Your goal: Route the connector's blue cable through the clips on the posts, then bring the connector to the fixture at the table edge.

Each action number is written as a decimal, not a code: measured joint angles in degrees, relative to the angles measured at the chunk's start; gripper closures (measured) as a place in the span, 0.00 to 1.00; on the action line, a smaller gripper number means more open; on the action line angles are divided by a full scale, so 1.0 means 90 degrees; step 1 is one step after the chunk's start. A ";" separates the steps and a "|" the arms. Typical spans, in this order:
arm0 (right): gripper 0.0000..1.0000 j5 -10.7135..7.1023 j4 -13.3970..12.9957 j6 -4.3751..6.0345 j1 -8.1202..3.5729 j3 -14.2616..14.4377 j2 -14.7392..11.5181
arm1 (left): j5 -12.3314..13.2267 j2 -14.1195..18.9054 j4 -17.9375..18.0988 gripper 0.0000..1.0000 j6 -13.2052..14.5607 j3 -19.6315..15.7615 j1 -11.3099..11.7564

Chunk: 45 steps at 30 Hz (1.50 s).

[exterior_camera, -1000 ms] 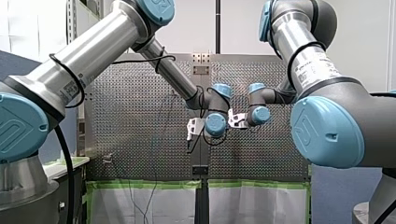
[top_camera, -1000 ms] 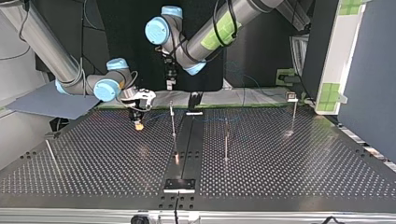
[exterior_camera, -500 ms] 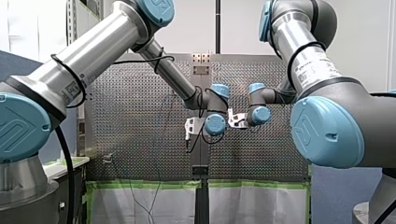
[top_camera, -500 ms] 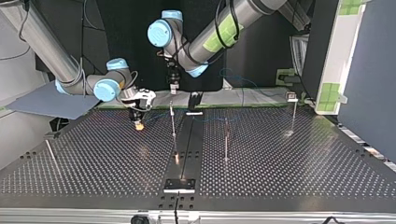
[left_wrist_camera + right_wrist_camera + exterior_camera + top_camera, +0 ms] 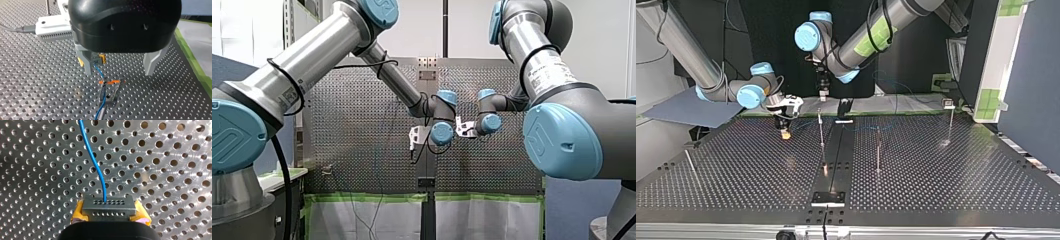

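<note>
In the right wrist view my right gripper point(image 5: 110, 216) is shut on the grey connector point(image 5: 109, 206) with its yellow pads, just above the perforated table. The blue cable point(image 5: 96, 167) leaves the connector and runs away over the holes. In the left wrist view my left gripper point(image 5: 119, 74) hangs open over a post's clip point(image 5: 110, 92), and the blue cable point(image 5: 99, 71) runs from the connector point(image 5: 97, 59) down into that clip. In the top view my right gripper point(image 5: 784, 132) is left of the clip post point(image 5: 821, 127), and my left gripper point(image 5: 822, 95) is above it.
Two more posts point(image 5: 878, 147) point(image 5: 951, 120) stand right of the black centre rail point(image 5: 838, 150). A plate point(image 5: 828, 197) sits at the near edge of the top view and a black block point(image 5: 844, 107) at the far edge. A thin post stands at the left.
My left arm has shifted slightly above the clip post, and the slack blue cable behind it has risen a little. My right gripper has stayed in place with the connector.
</note>
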 joint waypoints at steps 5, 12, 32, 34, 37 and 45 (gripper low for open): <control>1.00 0.0000 0.0010 0.0000 -0.0004 0.0000 0.0000 | -0.0173 0.0079 -0.0124 0.00 -0.0063 -0.0128 -0.0088; 1.00 0.0000 0.0036 0.0004 -0.0021 -0.0001 0.0000 | -0.0388 0.0431 0.0168 0.00 -0.0045 -0.0504 -0.0143; 1.00 -0.0052 0.0082 0.0058 -0.0047 0.0000 0.0001 | 0.0218 0.1436 0.1169 0.00 -0.0637 -0.1510 -0.0137; 1.00 -0.0052 0.0098 0.0058 -0.0047 0.0000 0.0001 | 0.0305 0.1524 0.1255 0.00 -0.0726 -0.1600 -0.0147; 1.00 -0.0050 0.0109 0.0057 -0.0047 -0.0001 0.0000 | 0.0459 0.1679 0.1410 0.00 -0.0880 -0.1754 -0.0155; 1.00 -0.0115 0.0090 0.0058 -0.0046 -0.0001 -0.0001 | 0.0860 0.2079 0.1811 0.00 -0.1281 -0.2155 -0.0163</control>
